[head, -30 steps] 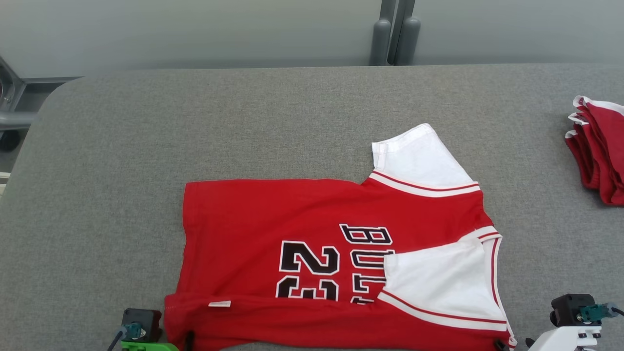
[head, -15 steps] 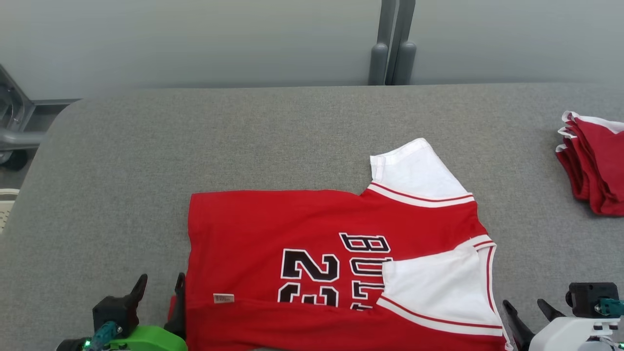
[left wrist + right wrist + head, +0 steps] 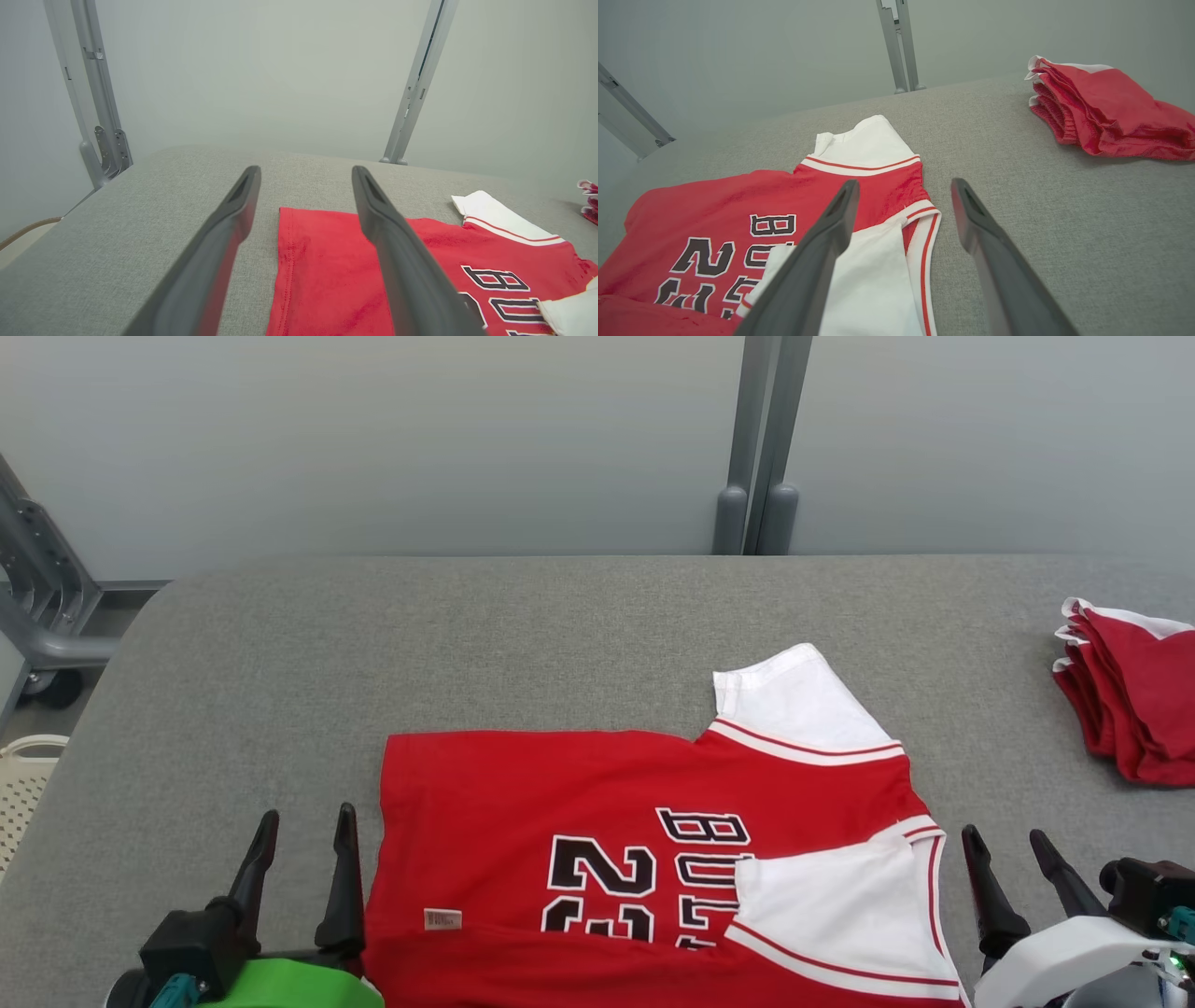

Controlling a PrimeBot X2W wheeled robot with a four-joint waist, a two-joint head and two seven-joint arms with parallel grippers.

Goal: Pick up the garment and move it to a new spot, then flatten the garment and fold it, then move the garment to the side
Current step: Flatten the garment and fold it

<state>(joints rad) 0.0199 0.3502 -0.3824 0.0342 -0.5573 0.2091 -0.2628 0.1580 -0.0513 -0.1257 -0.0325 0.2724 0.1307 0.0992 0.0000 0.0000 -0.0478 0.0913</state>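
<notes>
Both tools have lifted off the jersey's near edge and spread since the earlier frames. The head camera has also tipped up, so the scene's overall downward shift is no move of the things.

The grey desk [image 3: 560,616] carries a red number-23 jersey [image 3: 523,784], lying flat in its near half and somewhat right of centre. The jersey's near strip is folded over, and its near white sleeve [image 3: 831,896] is turned in onto the chest. Its long axis runs across the desk — hem toward the robot's left, neckline toward its right.

A pile of folded red garments [image 3: 1134,719] lies well apart at the desk's right edge.

The left tool [image 3: 306,817], fingers wide apart and holding nothing, stands just beside the hem's near corner. The right tool [image 3: 1004,835], likewise spread and empty, stands just beside the neckline trim.

The far white sleeve [image 3: 794,695] juts away from the robot at the right-hand end. By that judgement the right arm is the nearer one for folding it in — the left arm is nearer the far hem corner.
</notes>
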